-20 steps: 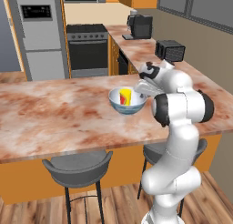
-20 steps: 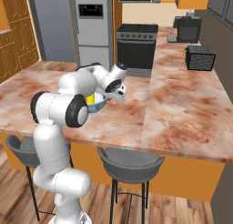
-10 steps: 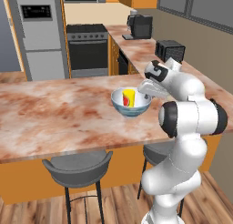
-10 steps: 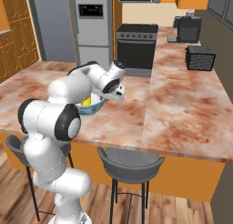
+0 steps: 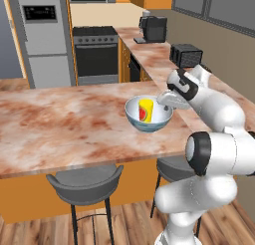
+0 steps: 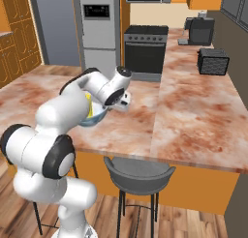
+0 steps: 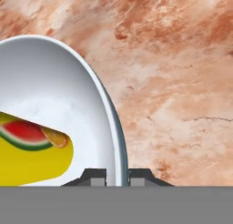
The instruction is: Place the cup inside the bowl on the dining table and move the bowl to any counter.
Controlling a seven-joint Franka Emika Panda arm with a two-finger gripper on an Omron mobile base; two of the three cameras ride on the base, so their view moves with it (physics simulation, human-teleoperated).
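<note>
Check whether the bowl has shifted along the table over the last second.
Yes. The bowl, with the tool clamped on its rim, has been carried through the air toward the robot's base.

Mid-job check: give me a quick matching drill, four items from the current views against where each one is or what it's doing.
Items:
1. cup
2. bowl
3. hand
4. toaster

States:
A. shut on the bowl's rim
B. on the counter by the wall
C. lying inside the bowl
D. above the dining table near its corner

Pairs: 1-C, 2-D, 3-A, 4-B
</note>
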